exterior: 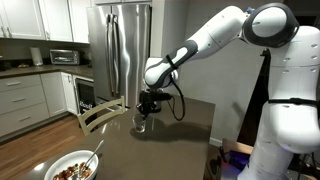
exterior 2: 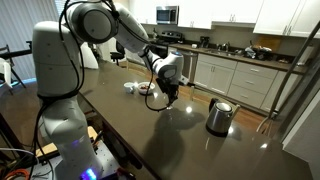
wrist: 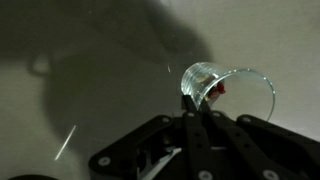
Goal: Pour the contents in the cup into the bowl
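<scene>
The cup (exterior: 142, 123), a small clear glass tumbler, is at the middle of the dark table, right under my gripper (exterior: 148, 104). In the wrist view the cup (wrist: 236, 84) fills the upper right, with a small red piece inside it. My gripper's fingers (wrist: 192, 106) meet on the glass wall at its near side, shut on it. The wide white bowl (exterior: 60, 160) with brownish bits and a spoon handle sits at the table's near left corner, well away from the cup. The gripper also shows in an exterior view (exterior 2: 166, 97).
A shiny steel kettle (exterior 2: 219, 116) stands on the table near the gripper. A wooden chair (exterior: 100, 115) is at the table's far edge. A steel fridge (exterior: 125, 50) and kitchen counters stand behind. The robot's white base (exterior: 252, 171) is beside the table.
</scene>
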`<state>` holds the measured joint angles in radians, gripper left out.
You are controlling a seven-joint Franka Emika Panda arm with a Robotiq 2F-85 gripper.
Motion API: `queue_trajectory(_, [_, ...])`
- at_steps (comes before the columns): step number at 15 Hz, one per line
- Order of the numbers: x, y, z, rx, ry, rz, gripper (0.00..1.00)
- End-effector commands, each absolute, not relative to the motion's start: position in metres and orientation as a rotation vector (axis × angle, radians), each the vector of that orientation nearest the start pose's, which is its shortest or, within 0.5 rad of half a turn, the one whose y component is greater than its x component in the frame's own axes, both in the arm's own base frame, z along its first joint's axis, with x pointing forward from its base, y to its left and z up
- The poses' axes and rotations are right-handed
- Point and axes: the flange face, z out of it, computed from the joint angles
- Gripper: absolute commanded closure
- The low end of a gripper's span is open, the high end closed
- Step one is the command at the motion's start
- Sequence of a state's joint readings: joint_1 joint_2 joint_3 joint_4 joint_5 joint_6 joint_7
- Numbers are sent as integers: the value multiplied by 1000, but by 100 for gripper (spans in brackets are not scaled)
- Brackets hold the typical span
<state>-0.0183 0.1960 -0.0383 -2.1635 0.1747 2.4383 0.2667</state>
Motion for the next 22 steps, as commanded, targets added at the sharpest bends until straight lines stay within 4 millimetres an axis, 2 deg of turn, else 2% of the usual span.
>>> queue_trajectory(1, [569, -15, 353, -2991, 559, -134, 98])
queue_trajectory(6, [583, 23, 391, -3040, 420, -216, 98])
queue_trajectory(10, [602, 64, 406, -3096, 296, -306, 98])
queue_trajectory(13, [615, 98, 409, -3129, 191, -363, 98])
queue_trajectory(16, [627, 134, 403, -3157, 93, -420, 98])
queue_trajectory(22, [634, 204, 391, -3213, -132, -563, 98])
